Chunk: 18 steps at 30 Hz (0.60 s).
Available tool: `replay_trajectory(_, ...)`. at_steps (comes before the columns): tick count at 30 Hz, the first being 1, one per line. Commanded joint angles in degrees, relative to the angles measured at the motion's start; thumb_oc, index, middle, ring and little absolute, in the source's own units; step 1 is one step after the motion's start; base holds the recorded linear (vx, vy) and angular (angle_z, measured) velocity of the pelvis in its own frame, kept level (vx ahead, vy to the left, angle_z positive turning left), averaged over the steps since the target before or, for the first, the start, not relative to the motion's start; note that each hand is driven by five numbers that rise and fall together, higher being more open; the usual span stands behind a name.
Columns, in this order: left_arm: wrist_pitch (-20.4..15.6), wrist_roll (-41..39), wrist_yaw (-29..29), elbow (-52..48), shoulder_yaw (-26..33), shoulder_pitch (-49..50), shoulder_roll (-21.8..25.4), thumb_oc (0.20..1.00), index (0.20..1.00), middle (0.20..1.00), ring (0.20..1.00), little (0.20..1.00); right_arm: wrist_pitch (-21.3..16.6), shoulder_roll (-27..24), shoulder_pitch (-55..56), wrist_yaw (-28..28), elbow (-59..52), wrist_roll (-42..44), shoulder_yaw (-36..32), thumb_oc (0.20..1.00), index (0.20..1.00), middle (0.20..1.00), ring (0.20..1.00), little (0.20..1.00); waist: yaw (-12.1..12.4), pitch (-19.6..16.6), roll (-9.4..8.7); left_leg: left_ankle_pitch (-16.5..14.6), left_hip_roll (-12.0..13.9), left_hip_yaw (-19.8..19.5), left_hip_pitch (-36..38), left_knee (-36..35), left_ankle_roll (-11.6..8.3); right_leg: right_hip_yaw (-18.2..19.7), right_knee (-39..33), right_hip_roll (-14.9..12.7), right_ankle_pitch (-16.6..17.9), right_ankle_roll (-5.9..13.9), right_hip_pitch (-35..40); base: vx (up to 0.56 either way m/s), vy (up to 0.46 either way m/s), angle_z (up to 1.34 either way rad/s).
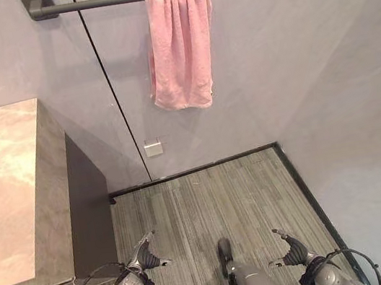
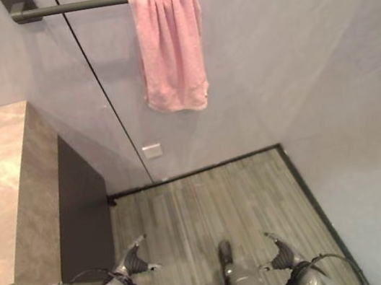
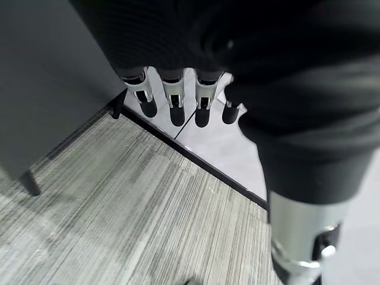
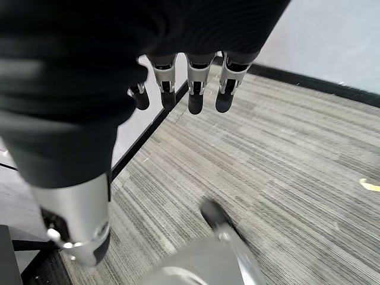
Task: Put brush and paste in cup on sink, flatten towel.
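Grey wall ahead – towel (image 1: 179, 42) bunched on rail (image 1: 98, 3); our left hand (image 1: 147, 254) and right hand (image 1: 290, 250) low, fingers relaxed, empty.

We note the towel rail (image 1: 90, 4) runs behind the bunched pink towel (image 1: 179, 42), hiding its right end. The counter (image 1: 1, 189) is cut off at the left edge. A small plate on the wall (image 1: 153, 148) is too small to identify.
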Motion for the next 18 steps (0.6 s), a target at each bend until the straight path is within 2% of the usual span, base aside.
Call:
replay_trajectory(1,-2.12,0.42,0.28,-2.70,0.17,-1.48,0.85,1.000,1.000,1.000,1.000,1.000,-1.17,-1.05,-0.44,-0.46,-1.44,0.36,-0.60,1.000,1.000,1.000,1.000,1.000,-1.95,0.10,-0.03,-2.09,-1.09,-5.70,1.75,4.95,-2.34,2.73,4.52,0.34,3.73,2.10,1.99,0.29,-0.110,0.66)
replay_trajectory(3,-2.22,0.42,0.28,-1.75,-0.18,-1.74,0.39,1.000,1.000,1.000,1.000,1.000,-1.21,-1.08,-0.21,-0.45,-0.89,0.32,-0.66,1.000,1.000,1.000,1.000,1.000,-2.28,0.00,0.01,-2.14,-0.88,-6.57,2.69,4.73,-2.49,2.67,4.36,0.36,3.94,1.99,2.89,0.33,-0.143,0.89)
replay_trajectory(4,-2.17,0.31,0.60,-0.96,-0.58,-1.75,-0.59,1.000,1.000,1.000,1.000,1.000,-1.46,-1.82,0.08,-0.36,-0.70,0.25,-0.50,1.000,1.000,1.000,1.000,1.000,-2.64,-1.41,0.54,-1.84,-0.25,-7.77,3.90,5.14,-2.93,2.61,4.33,1.65,4.40,1.02,4.12,0.29,-0.134,0.70)
replay_trajectory(5,-2.16,0.31,0.60,-0.98,-0.59,-1.70,-0.64,1.000,1.000,1.000,1.000,1.000,-1.46,-1.90,0.15,-0.34,-0.74,0.26,-0.51,1.000,1.000,1.000,1.000,1.000,-2.75,-1.44,0.69,-1.85,-0.12,-7.88,3.93,5.10,-2.98,2.44,4.22,1.71,4.41,0.98,4.23,0.44,-0.241,0.42)
replay_trajectory(6,-2.18,-0.08,0.45,-0.89,-0.71,-1.40,-1.01,1.000,1.000,1.000,1.000,1.000,-1.52,-2.61,0.16,-0.29,-1.03,0.07,-0.36,1.000,1.000,1.000,1.000,1.000,-2.73,-1.95,1.32,-0.76,0.80,-8.34,3.93,6.13,-3.84,1.92,4.53,2.71,3.73,0.24,4.81,0.16,-0.113,-0.22)
replay_trajectory(7,-2.18,-0.09,0.45,-0.89,-0.72,-1.38,-1.07,1.000,1.000,1.000,1.000,1.000,-1.52,-2.67,0.18,-0.29,-1.04,0.07,-0.36,1.000,1.000,1.000,1.000,1.000,-2.82,-2.01,1.45,-0.82,0.93,-8.44,3.86,6.17,-3.92,1.78,4.55,2.79,3.67,0.17,4.80,0.26,-0.220,-0.18)
replay_trajectory(8,-2.16,-0.02,0.44,-0.82,-1.34,-2.02,-1.22,1.000,1.000,1.000,1.000,1.000,-1.67,-3.51,-0.29,-0.60,-2.21,-0.08,-0.12,1.000,1.000,1.000,1.000,1.000,-2.87,-2.04,1.98,0.36,1.82,-8.45,3.06,7.91,-5.04,1.04,4.93,3.41,2.53,-0.56,5.11,0.11,-0.116,-0.10)
replay_trajectory(10,-2.11,0.01,0.50,-0.67,-1.63,-2.55,-1.53,1.000,1.000,1.000,1.000,1.000,-1.66,-3.97,-0.31,-0.78,-2.55,0.07,-0.24,1.000,1.000,1.000,1.000,1.000,-3.16,-2.06,2.35,0.96,2.33,-8.52,2.47,9.27,-5.83,0.64,5.11,3.74,1.89,-1.06,5.19,0.13,-0.128,0.08)
replay_trajectory(11,-2.15,0.09,0.49,-0.47,-1.92,-2.95,-1.78,1.000,1.000,1.000,1.000,1.000,-1.72,-4.30,-0.45,-0.98,-2.49,0.24,-0.29,1.000,1.000,1.000,1.000,1.000,-3.25,-1.98,2.71,2.09,2.67,-8.50,1.92,10.73,-6.65,0.51,4.86,4.07,1.29,-1.55,5.73,0.25,-0.238,0.18)
replay_trajectory(12,-2.24,0.36,0.39,-0.66,-3.12,-4.91,-1.96,1.000,1.000,1.000,1.000,1.000,-1.60,-5.51,-0.25,-1.60,-2.36,0.46,-0.83,1.000,1.000,1.000,1.000,1.000,-3.67,-1.03,2.81,8.82,3.83,-7.04,-3.28,22.05,-9.90,-0.04,3.63,4.27,-0.63,-3.86,8.72,0.19,-0.190,0.12)
replay_trajectory(14,-2.26,0.41,0.48,-0.83,-3.43,-5.28,-2.07,1.000,1.000,1.000,1.000,1.000,-1.55,-5.66,-0.26,-1.79,-2.30,0.35,-0.78,1.000,1.000,1.000,1.000,1.000,-3.84,-0.75,2.80,9.50,4.17,-6.59,-4.43,24.36,-10.20,-0.17,3.48,4.21,-1.13,-4.34,9.21,0.13,-0.122,0.34)
replay_trajectory(16,-2.24,0.81,0.59,-0.44,-4.70,-6.88,-2.58,1.000,1.000,1.000,1.000,1.000,-1.24,-5.50,-0.39,-2.18,-1.38,-0.17,-0.49,1.000,1.000,1.000,1.000,1.000,-4.33,-0.13,2.95,9.79,6.70,-3.08,-6.10,23.10,-9.59,-0.31,3.48,3.56,-2.47,-4.47,10.35,0.12,-0.015,0.31)
replay_trajectory(17,-2.33,1.05,0.69,-0.45,-5.13,-7.39,-2.78,1.000,1.000,1.000,1.000,1.000,-1.14,-5.61,-0.34,-2.44,-1.43,-0.40,-0.45,1.000,1.000,1.000,1.000,1.000,-4.57,0.02,2.86,8.89,7.78,-1.66,-7.44,20.62,-9.15,-0.27,3.33,2.78,-2.78,-4.06,10.94,0.24,0.132,0.02)
replay_trajectory(18,-2.56,1.03,1.52,0.21,-5.03,-7.93,-3.01,1.000,1.000,1.000,1.000,1.000,-1.09,-5.98,-0.49,-2.95,-1.31,-0.56,-0.64,1.000,1.000,1.000,1.000,1.000,-3.82,-0.01,2.97,5.73,7.90,-1.69,-9.54,14.25,-8.45,1.01,2.63,1.81,-3.69,-2.74,12.26,0.20,0.122,0.13)
